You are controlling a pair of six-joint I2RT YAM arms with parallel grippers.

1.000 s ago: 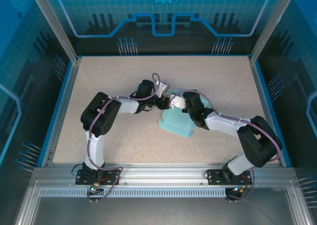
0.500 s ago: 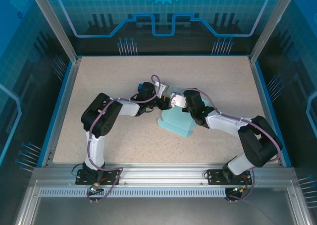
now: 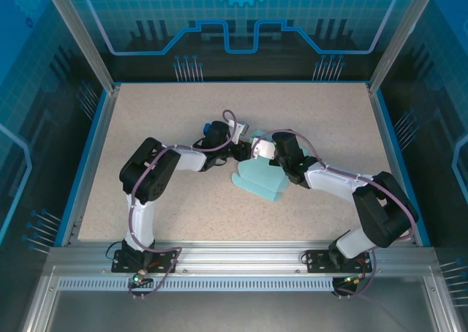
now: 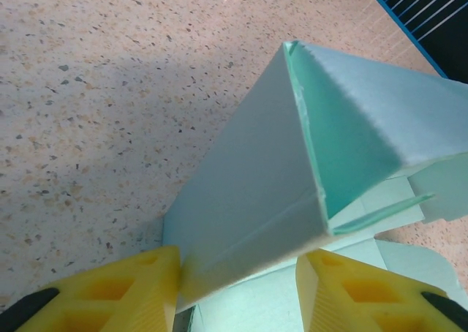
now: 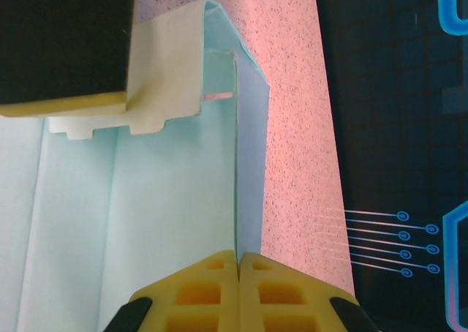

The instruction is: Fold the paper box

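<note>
Top external view has the paper box lying near the middle of the speckled table, with both arms reaching in over its far edge, the left gripper just beside the right gripper. Left wrist view shows a raised, folded section of the box standing between the two yellow fingers, which sit apart and flank it; I cannot tell whether they squeeze it. Right wrist view shows the right gripper's pads brought together on a thin upright wall of the box, pinching its edge.
</note>
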